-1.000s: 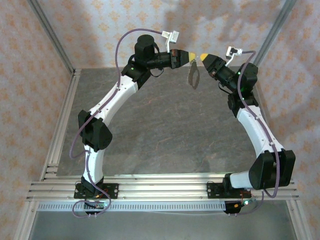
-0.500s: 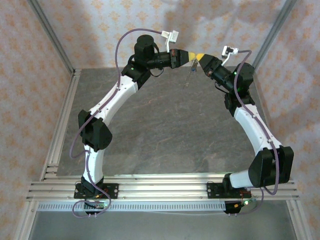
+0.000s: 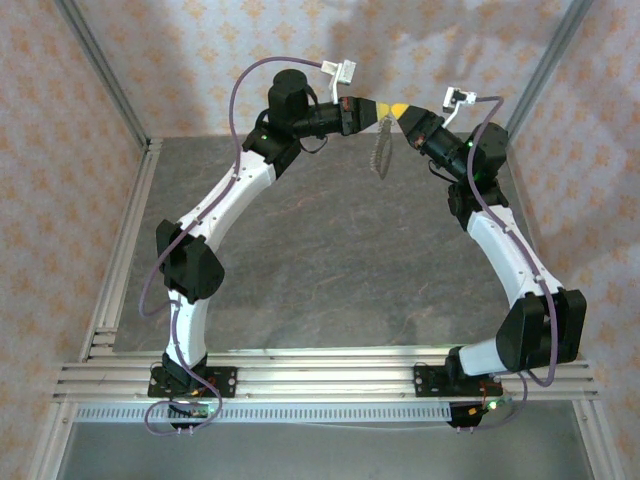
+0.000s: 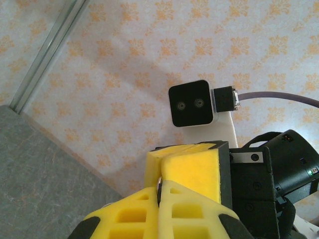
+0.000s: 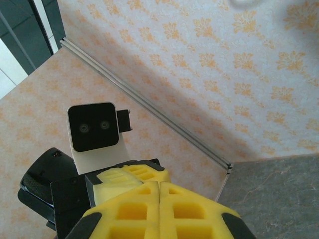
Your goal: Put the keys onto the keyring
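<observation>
Evidently mid-threading: left tool [image 3: 381,108] pinches the dangling keyring [image 3: 378,152], right tool [image 3: 399,110] shut tip-to-tip, its hold unclear; next needs fine alignment.

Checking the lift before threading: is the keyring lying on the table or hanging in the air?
Hanging: the keyring dangles under the tip of the left claw, beside the right claw, clear of the table.

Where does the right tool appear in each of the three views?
Top external: right tool upper middle, tip against the left tool.
Left wrist: right tool lower middle, below a white camera.
Right wrist: right tool bottom middle, shut.
Shared landmark: the orange-patterned wall behind.
</observation>
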Action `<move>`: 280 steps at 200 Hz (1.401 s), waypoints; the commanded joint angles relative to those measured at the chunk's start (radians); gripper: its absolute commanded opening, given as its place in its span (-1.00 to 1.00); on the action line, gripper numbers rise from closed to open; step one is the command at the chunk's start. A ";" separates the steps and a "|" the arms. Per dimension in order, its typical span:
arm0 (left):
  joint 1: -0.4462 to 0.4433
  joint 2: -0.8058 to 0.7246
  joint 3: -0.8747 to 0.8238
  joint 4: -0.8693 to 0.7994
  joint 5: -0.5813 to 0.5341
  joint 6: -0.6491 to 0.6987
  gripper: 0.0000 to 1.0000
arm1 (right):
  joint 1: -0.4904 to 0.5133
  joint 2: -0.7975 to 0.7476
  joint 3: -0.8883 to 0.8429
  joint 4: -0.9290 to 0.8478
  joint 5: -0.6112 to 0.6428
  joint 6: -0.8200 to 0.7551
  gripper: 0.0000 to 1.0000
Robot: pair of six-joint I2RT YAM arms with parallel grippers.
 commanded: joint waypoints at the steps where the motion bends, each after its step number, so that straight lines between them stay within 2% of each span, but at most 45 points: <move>1: -0.012 -0.047 0.009 0.066 0.019 -0.012 -1.00 | 0.012 0.006 0.022 0.038 -0.035 -0.010 -1.00; 56: -0.010 -0.048 0.031 0.012 0.001 0.008 -1.00 | 0.010 0.005 0.083 -0.111 -0.061 -0.127 -1.00; 84: 0.004 -0.061 0.031 -0.012 -0.011 0.026 -0.49 | 0.001 0.019 0.149 -0.229 -0.104 -0.216 -1.00; 108: 0.024 -0.074 0.028 -0.028 -0.011 0.042 -0.28 | -0.014 0.035 0.193 -0.292 -0.146 -0.257 -1.00; 136: 0.051 -0.088 0.027 -0.046 0.006 0.062 -0.13 | -0.029 0.055 0.249 -0.379 -0.199 -0.320 -1.00; 176: 0.071 -0.070 0.079 -0.148 0.062 0.126 -0.07 | -0.038 0.086 0.334 -0.524 -0.257 -0.425 -1.00; 207: 0.072 -0.038 0.111 -0.210 0.103 0.182 -0.07 | -0.042 0.100 0.346 -0.516 -0.276 -0.416 -1.00; 280: 0.055 0.019 0.152 -0.241 0.136 0.181 -0.15 | -0.042 0.098 0.310 -0.424 -0.289 -0.350 -1.00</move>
